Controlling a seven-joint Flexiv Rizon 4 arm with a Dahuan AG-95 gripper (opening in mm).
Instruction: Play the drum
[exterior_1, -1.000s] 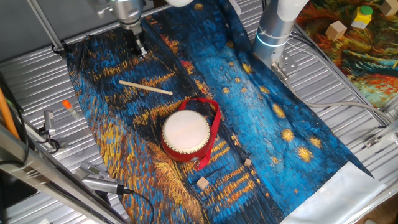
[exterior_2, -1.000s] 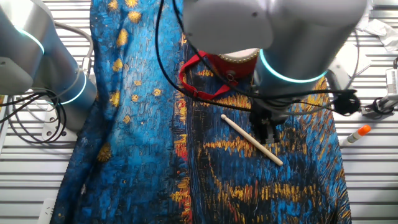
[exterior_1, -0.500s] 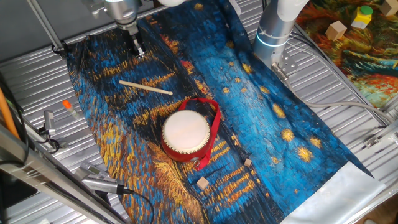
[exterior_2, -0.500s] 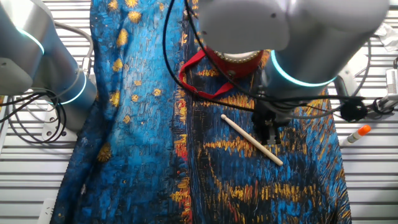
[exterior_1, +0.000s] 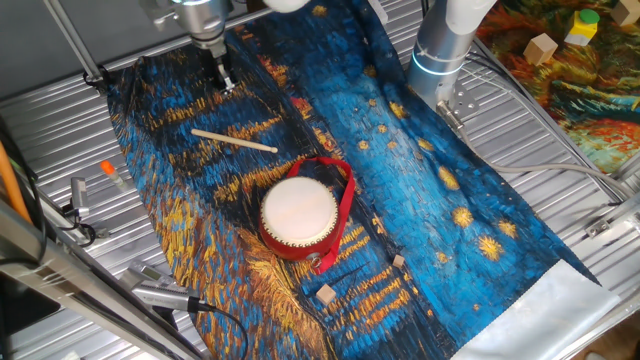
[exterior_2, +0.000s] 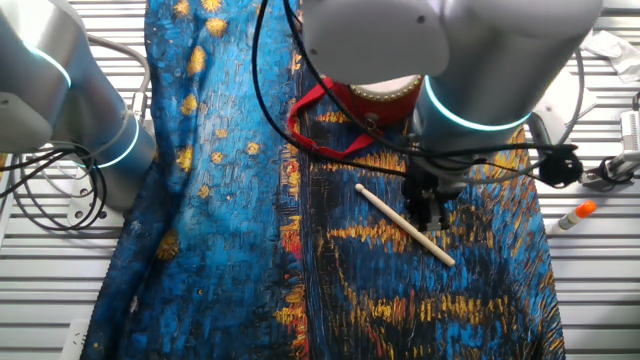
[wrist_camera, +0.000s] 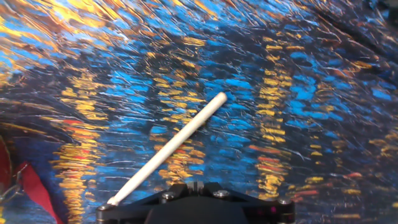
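Blue and gold painted cloth covers most of the ribbed metal table, running from the far left corner down toward the near right corner in one fixed view. On it, about midway along and toward the near edge, sits the drum, white skin up, red body showing round its rim, with its red strap looped loosely along its right side and trailing onto the cloth. In the other fixed view only a sliver of the drum peeks out behind the arm, the strap lying in front of it.

A thin pale stick lies flat on the cloth between the drum and the far left corner, apart from the drum. The gripper hangs above the cloth near that far left corner, close to the stick but not touching it. From the other side the gripper stands just beside the stick, near its middle. The fingers look close together, yet I cannot tell whether they are pressed shut; nothing is held between them.

The hand view looks down on the stick, slanting from the lower left up toward the centre, with the black base of the gripper along the bottom edge and a bit of red at the left edge.

Two small wooden blocks rest on the cloth near the drum, toward the near edge. An orange-tipped marker lies on bare metal by the left edge.
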